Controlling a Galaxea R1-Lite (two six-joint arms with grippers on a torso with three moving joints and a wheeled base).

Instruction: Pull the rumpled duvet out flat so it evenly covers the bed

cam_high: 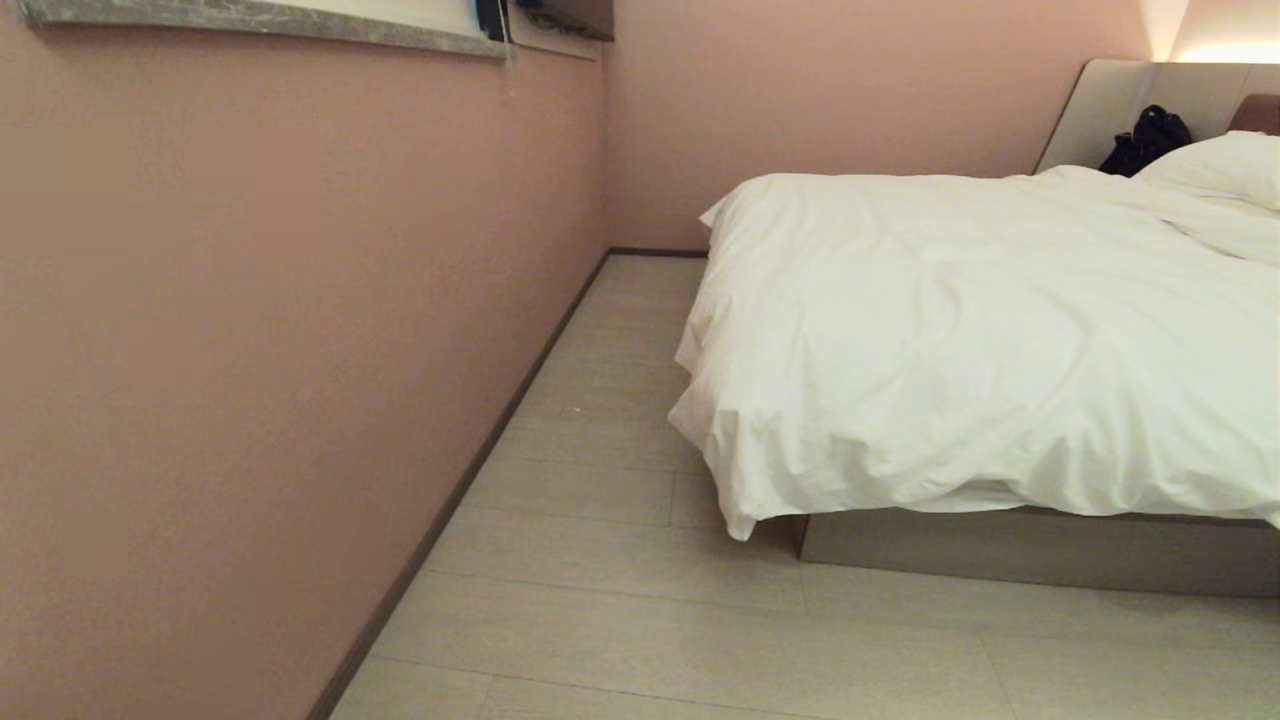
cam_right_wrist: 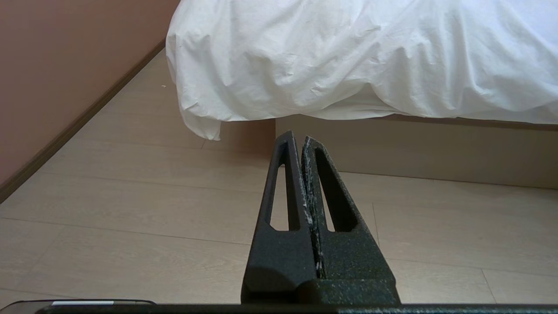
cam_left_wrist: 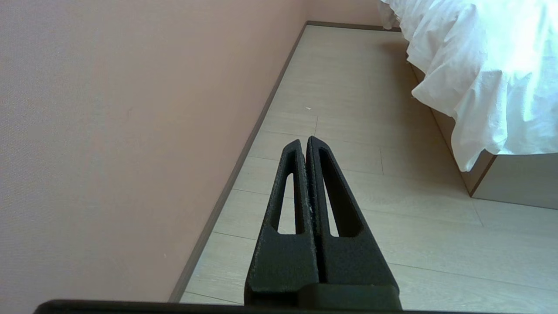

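Note:
The white puffy duvet point(cam_high: 960, 330) lies creased over the bed point(cam_high: 1030, 550), its corner hanging past the grey-beige base toward the floor. The same hanging corner of the duvet point(cam_left_wrist: 479, 78) shows in the left wrist view, and the duvet point(cam_right_wrist: 348, 56) fills the far side of the right wrist view. My left gripper point(cam_left_wrist: 305, 140) is shut and empty, low over the floor between wall and bed. My right gripper point(cam_right_wrist: 296, 137) is shut and empty too, pointing at the bed's base point(cam_right_wrist: 436, 148) a short way off. Neither arm shows in the head view.
A pink wall point(cam_high: 250, 350) with a dark skirting board runs along the left. Pale plank floor point(cam_high: 600, 420) forms an aisle between wall and bed. A white pillow point(cam_high: 1215, 165) and a dark bag point(cam_high: 1145, 140) sit by the padded headboard point(cam_high: 1110, 100).

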